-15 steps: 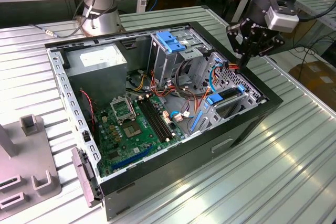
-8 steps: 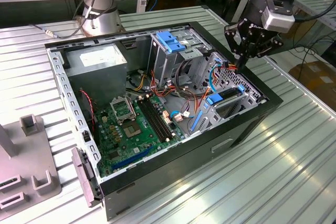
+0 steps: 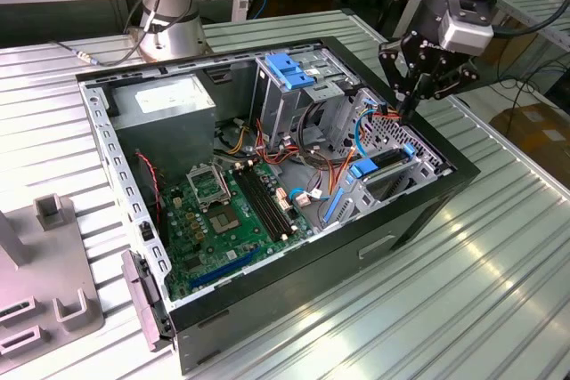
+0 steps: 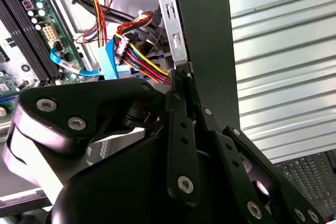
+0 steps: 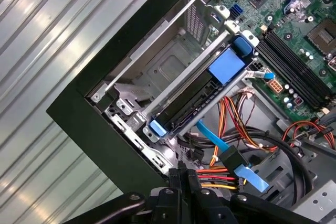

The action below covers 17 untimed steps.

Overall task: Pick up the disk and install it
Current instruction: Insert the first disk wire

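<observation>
Inside the open computer case (image 3: 267, 175), at its corner toward the exterior view's right, the disk (image 5: 189, 98) sits in a metal drive bay (image 5: 157, 77). It appears edge-on as a dark, flat slab framed by a blue plastic carrier (image 5: 227, 66), with a broad blue tab at the end nearest the motherboard (image 5: 294, 35) and a small blue clip (image 5: 158, 127) at the end nearest the case wall. In the exterior view the disk (image 3: 385, 163) shows as a dark strip between blue end pieces, standing on edge in the bay beside a blue cable (image 3: 337, 206).

Its long axis runs from the case's outer wall toward the motherboard, roughly parallel to the case's long side; the tabbed end points toward the memory slots (image 5: 294, 72).

Above that corner of the case hangs the gripper (image 3: 411, 100), its black linkage fingers (image 4: 181, 124) drawn nearly together with wires pinched between the tips. The tips are closed on a bundle of red, yellow and black wires (image 4: 142, 61) near the case's metal rim. The disk lies below and a little apart from the fingertips, not touched by them; in the first wrist view it sits beyond the gripper (image 5: 185, 174), across the wire bundle.
</observation>
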Tool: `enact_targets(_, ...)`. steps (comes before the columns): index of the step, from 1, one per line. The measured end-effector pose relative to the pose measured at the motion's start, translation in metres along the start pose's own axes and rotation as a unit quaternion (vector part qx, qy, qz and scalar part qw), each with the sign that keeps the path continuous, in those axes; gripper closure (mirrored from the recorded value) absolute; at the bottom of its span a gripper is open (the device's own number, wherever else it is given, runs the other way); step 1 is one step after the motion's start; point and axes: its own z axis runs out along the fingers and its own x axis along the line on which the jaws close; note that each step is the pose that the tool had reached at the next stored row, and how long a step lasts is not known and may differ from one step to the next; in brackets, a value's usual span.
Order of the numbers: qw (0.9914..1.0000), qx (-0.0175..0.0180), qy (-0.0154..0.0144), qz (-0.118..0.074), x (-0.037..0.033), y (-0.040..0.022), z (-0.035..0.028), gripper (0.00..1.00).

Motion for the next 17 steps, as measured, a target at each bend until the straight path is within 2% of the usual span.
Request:
enact_targets(4, 0.99999, -0.0004, 0.0, 0.005, -0.0038, 0.004, -0.0002, 0.84)
enact_targets(7, 0.99934, -0.0033, 0.0006, 0.036, -0.0038, 0.0039, 0.0, 0.84)
enact_targets(11, 0.99875, -0.0044, 0.0006, 0.05, -0.0022, 0.0022, 0.0007, 0.84)
enact_targets(12, 0.9984, -0.0051, 0.0008, 0.056, -0.0014, 0.0013, 0.0009, 0.84)
enact_targets(14, 0.99705, -0.0069, 0.001, 0.076, -0.0012, 0.0013, 0.0013, 0.84)
enact_targets(17, 0.99551, -0.0085, 0.0014, 0.094, -0.0013, 0.0013, 0.0015, 0.84)
